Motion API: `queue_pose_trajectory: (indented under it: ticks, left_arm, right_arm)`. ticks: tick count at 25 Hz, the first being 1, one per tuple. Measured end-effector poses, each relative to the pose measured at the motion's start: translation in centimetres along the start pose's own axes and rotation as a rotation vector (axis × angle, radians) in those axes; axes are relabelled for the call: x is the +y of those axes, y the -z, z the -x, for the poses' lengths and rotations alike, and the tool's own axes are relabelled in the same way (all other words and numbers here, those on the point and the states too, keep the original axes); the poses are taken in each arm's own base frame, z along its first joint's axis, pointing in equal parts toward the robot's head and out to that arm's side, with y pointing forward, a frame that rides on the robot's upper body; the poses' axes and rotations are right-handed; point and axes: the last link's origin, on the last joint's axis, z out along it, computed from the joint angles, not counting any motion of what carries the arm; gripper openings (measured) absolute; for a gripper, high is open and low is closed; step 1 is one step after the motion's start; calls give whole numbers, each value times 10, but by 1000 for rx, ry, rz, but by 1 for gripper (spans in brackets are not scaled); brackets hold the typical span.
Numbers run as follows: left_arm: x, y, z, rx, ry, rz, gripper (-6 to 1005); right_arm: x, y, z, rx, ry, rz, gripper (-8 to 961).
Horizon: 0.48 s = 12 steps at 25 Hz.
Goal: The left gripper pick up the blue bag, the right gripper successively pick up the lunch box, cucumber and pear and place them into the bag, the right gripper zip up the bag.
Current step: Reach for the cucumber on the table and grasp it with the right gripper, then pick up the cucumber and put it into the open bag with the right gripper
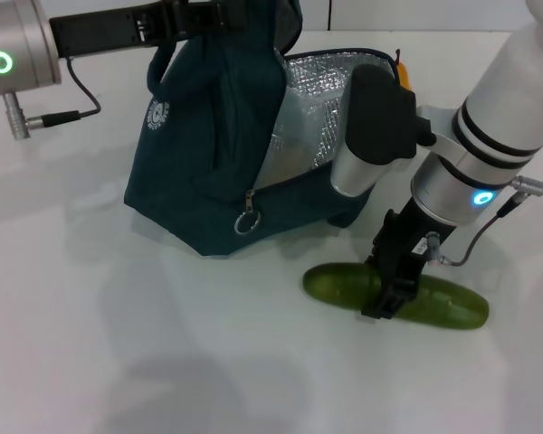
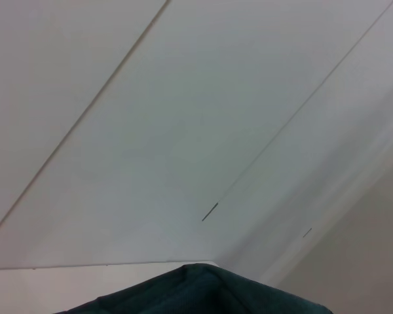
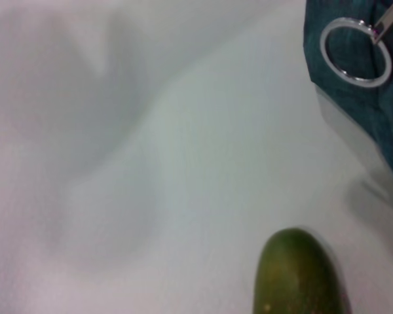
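Note:
The blue bag (image 1: 208,145) stands tilted on the white table, its foil-lined mouth (image 1: 321,99) open toward the right. My left gripper (image 1: 185,23) is shut on the bag's top at the handles and holds it up. The left wrist view shows only a strip of the bag's fabric (image 2: 196,294). Low in the opening lies a pale clear shape that looks like the lunch box (image 1: 288,155). In front of the bag lies the cucumber (image 1: 339,285), also seen as the cucumber's end (image 3: 295,275). My right gripper (image 1: 387,294) is down over its middle and part open around it. An orange sliver of the pear (image 1: 402,70) peeks from behind the bag.
The bag's ring zipper pull (image 1: 245,221) hangs at its front corner, and the same ring (image 3: 355,52) shows in the right wrist view. A cable (image 1: 68,113) trails from the left wrist over the table (image 1: 118,344).

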Motion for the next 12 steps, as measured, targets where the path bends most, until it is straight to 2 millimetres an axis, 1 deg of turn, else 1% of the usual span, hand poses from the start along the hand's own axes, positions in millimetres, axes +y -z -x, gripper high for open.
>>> queue_pose_trajectory:
  ticks: [8,12]
  left_arm:
    - [0,0,-1,1,-5,-1,42]
    - [0,1,-1,10,-2,0,42]
  right_arm:
    - [-1,0,0,7,1,-4,582]
    - [2,1,-2,24,8,12,559]
